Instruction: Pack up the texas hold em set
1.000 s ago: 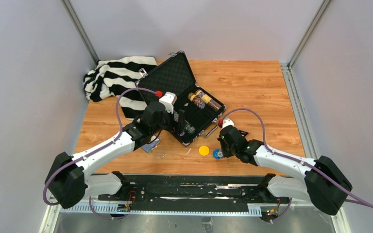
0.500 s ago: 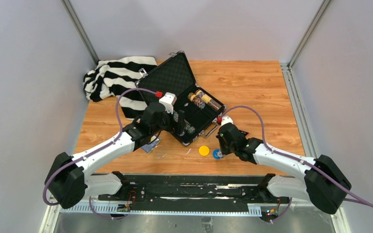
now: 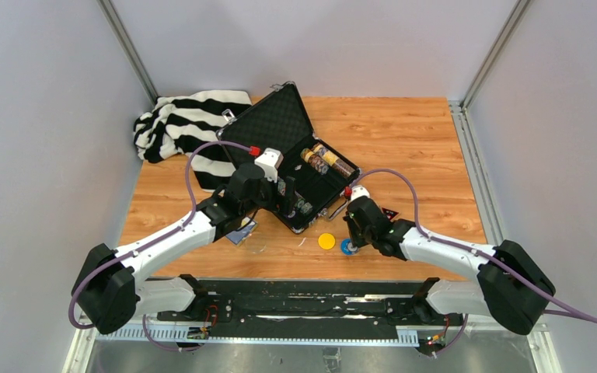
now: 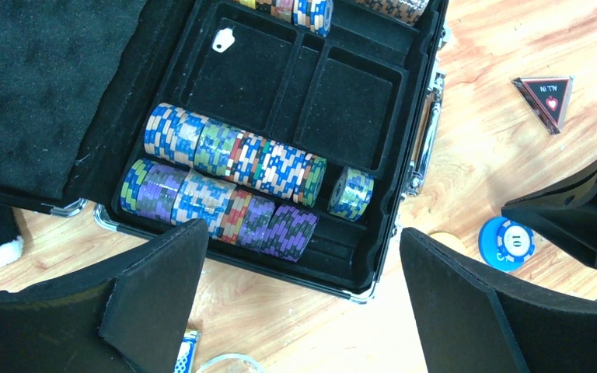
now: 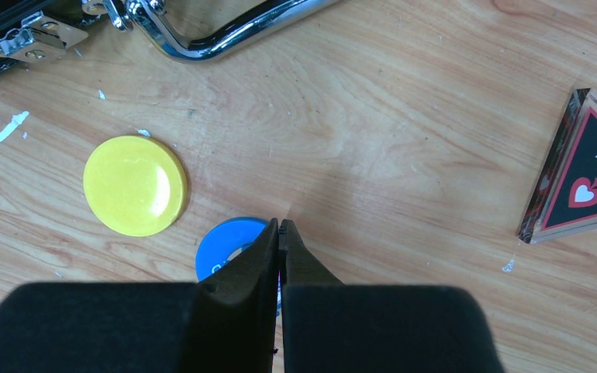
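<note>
Right pincer (image 5: 278, 227) closed, empty, tip at blue disc (image 5: 228, 247) near counter's (image 5: 404, 116) near edge; left pincer (image 4: 301, 245) wide over case (image 4: 357, 85). Likely step: disc pickup. Next: open jaws, straddle disc.

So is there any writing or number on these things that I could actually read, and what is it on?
"ALL IN", with a small heart or spade sign under it: on the dark triangle, seen upside down from the left wrist.
"10": on the blue disc.
Yellow disc: blank, nothing printed on it.
Chip rows: coloured patterns only. Any print is too small to read.
</note>
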Controlling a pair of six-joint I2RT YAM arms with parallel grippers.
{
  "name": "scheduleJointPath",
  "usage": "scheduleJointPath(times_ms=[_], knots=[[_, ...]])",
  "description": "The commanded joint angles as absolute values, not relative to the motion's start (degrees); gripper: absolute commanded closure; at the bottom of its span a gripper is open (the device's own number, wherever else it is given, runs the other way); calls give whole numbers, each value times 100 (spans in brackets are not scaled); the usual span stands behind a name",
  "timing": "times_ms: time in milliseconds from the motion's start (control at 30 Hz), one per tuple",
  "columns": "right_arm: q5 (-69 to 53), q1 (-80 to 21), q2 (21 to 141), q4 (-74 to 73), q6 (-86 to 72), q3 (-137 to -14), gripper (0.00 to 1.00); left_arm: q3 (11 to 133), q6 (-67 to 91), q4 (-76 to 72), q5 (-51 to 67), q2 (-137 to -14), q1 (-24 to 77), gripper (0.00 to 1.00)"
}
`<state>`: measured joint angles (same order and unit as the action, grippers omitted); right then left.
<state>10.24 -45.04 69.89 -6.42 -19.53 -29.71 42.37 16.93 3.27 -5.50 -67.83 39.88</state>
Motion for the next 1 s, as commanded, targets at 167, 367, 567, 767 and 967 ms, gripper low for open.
scheduleJointPath(times_ms=[167, 367, 567, 767, 967], knots=[[972, -4632, 6924, -653, -1922, -3024, 99, 4215, 1670, 235, -349, -6781, 3972, 2], [905, -4633, 6997, -598, -1946, -2980, 99, 4237, 1652, 268, -352, -6770, 3968, 2], [831, -4635, 6983, -565, -1958, -2886, 99, 4206, 1663, 278, -347, -6724, 3972, 2], [824, -4650, 6911, -589, -1994, -2786, 99, 4186, 1691, 244, -328, -6680, 3968, 2], [854, -4668, 6893, -592, -2030, -2699, 99, 4181, 1718, 188, -292, -6696, 3972, 2]])
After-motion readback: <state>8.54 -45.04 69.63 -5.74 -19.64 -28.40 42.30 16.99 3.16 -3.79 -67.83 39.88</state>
